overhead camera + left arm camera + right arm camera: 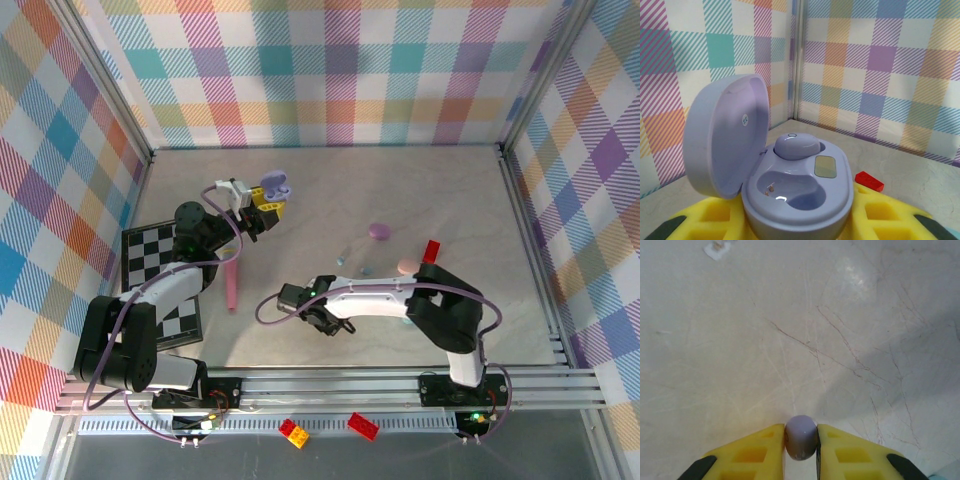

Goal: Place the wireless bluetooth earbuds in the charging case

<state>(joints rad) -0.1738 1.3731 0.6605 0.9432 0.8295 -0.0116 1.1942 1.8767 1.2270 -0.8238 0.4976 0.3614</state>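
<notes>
a pale, scratched tabletop (pixel 790 315) walled in pastel plaid: the right gripper (pixel 801 431) has its yellow fingers pinched shut on a lavender earbud (pixel 801 439), caught at the very tips just above the surface. further back and to the left, the left gripper (pixel 262 207) is clamped around the charging case (pixel 800 200). the case's lid (pixel 725 135) is tipped back, with one seated earbud (pixel 796 146) in the far well and the near well (pixel 790 192) empty. the risks look plain. the bud is round, slick and barely gripped, so it could squirt out or twist on the carry. arriving rotated, it would sit proud of the well. a firm push down could tilt the case in its grip, or the fingers could clip the raised lid.
</notes>
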